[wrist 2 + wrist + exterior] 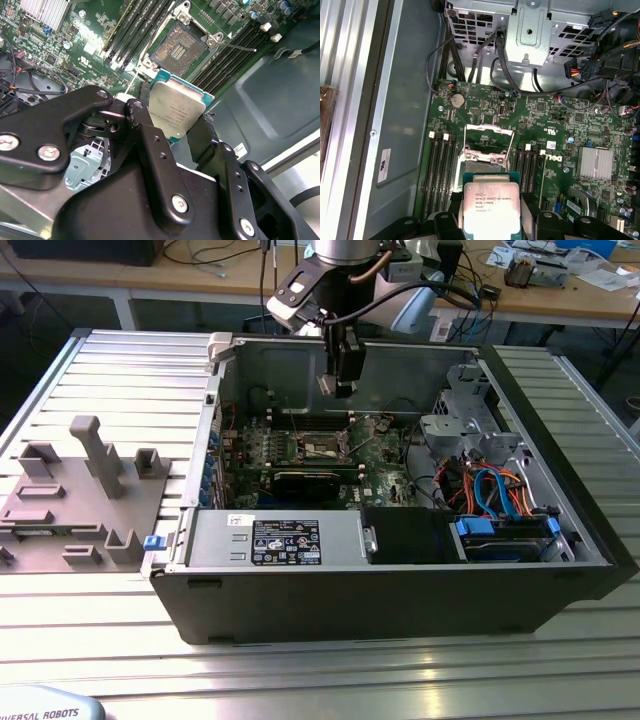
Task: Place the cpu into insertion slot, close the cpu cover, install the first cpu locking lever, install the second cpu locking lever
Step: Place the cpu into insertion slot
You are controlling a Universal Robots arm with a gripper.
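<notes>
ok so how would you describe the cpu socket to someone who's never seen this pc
Look inside the open computer case at the green motherboard. Near its middle, flanked on two sides by long narrow memory slots, is the insertion slot. Unlike them it is square, with a dark centre and shiny metal rim; the gripper holds the cpu above the board nearby.

The cpu (176, 106), silver-topped with a teal edge, sits clamped in the claw (172, 120) above the open insertion slot (177, 47). The cpu cover (488, 128) stands raised.
</notes>
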